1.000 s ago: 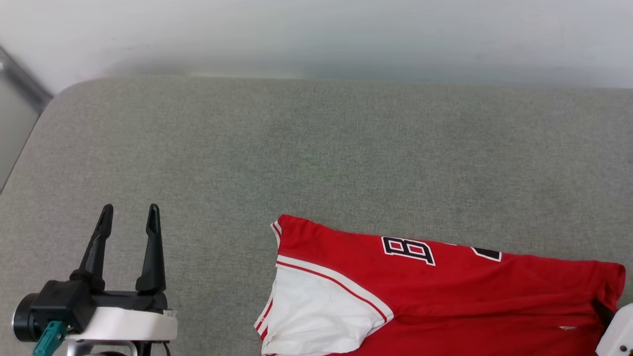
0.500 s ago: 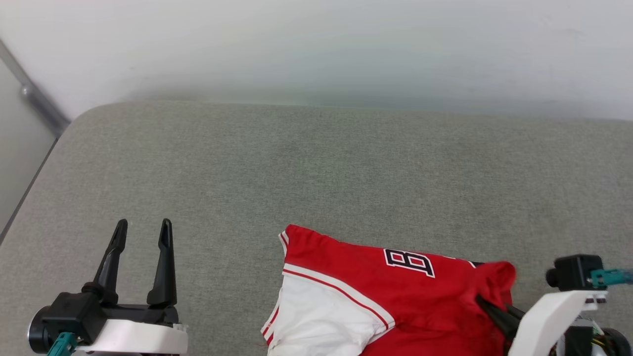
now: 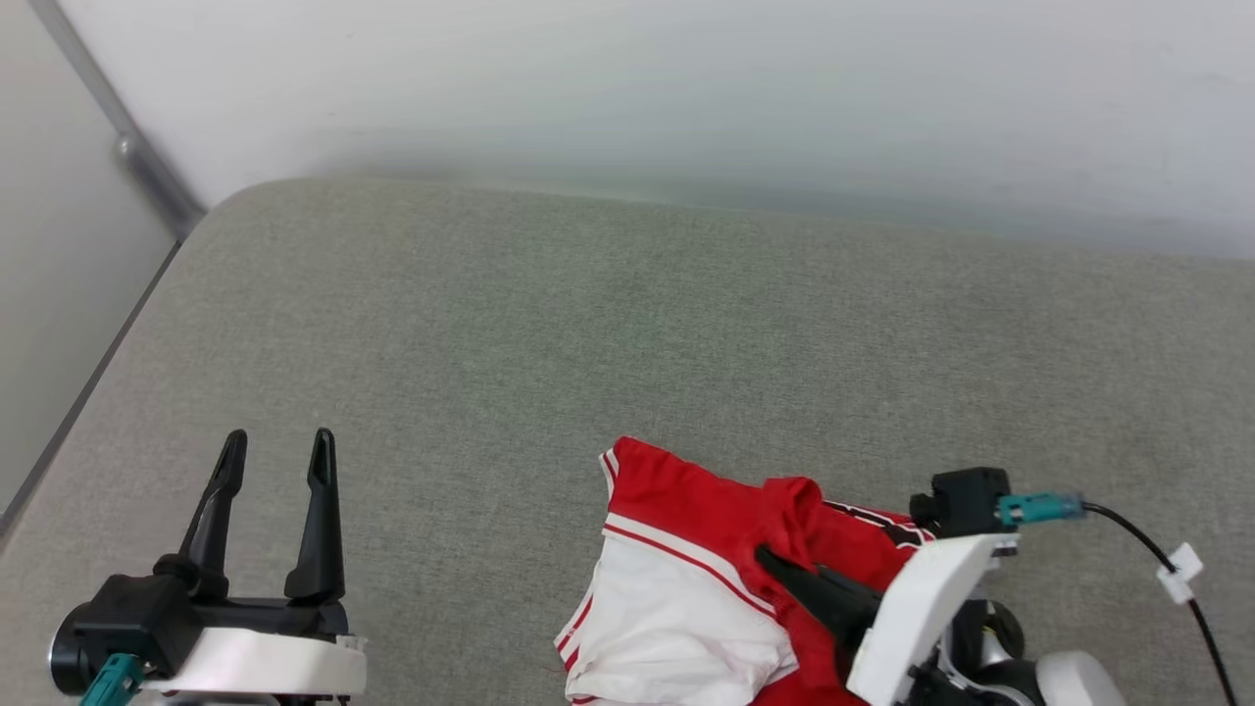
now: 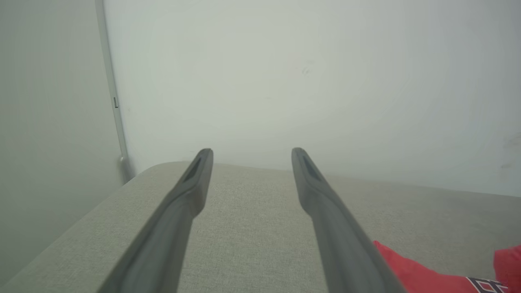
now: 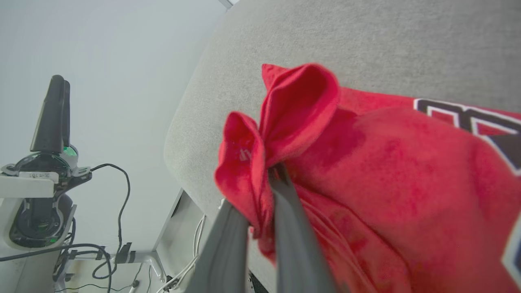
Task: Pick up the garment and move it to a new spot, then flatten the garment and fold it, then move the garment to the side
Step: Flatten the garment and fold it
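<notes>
Garment (image 3: 686,495) edge dragged leftward, right pincer (image 3: 765,559) clamped on it, left pincer (image 3: 278,441) agape, grey cushion (image 3: 588,324) beyond.

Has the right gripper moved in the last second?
Yes. Shut on the garment, the right gripper has travelled left, toward the white sleeve lying on the grey cushion.

grey cushion (image 3: 588,333) open ahead and left; wall (image 3: 686,88) closes the back; garment (image 3: 706,500) heaped front-right.
</notes>
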